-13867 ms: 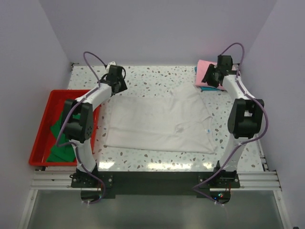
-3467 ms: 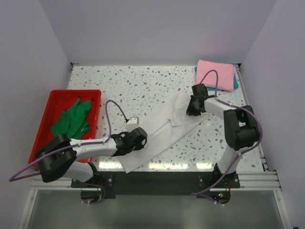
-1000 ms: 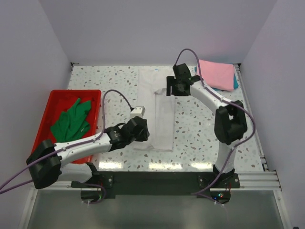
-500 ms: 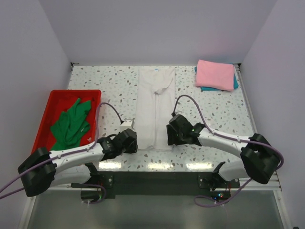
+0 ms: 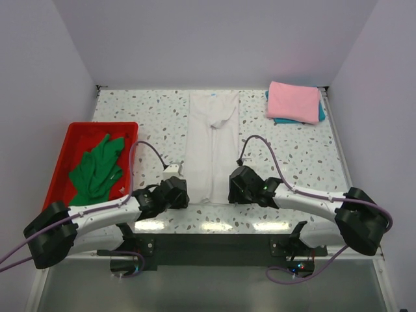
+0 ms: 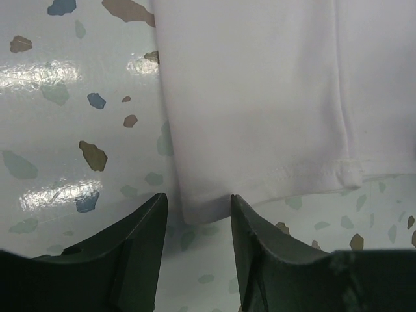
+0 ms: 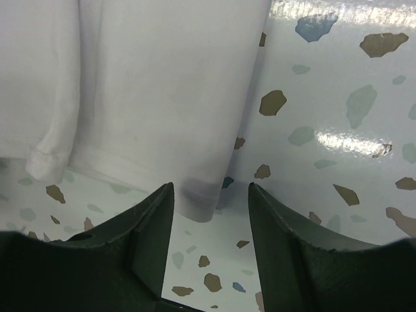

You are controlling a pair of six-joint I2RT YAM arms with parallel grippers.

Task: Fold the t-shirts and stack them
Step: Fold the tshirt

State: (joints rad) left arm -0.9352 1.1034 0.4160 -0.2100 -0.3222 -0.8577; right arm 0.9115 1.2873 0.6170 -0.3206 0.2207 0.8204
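Now | left fingers (image 6: 140, 247), right fingers (image 7: 151, 237) both open at white t-shirt (image 5: 212, 146) hem corners | risk: I nip top layer only, fold slumps

White-and-black arms (image 5: 107, 209), purple cables (image 5: 259, 139), black claws (image 6: 195, 218)

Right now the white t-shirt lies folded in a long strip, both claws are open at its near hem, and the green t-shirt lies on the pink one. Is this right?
One thing is wrong: the green t-shirt lies in the red tray at the left, not on the pink t-shirt. The top external view shows it. The rest holds.
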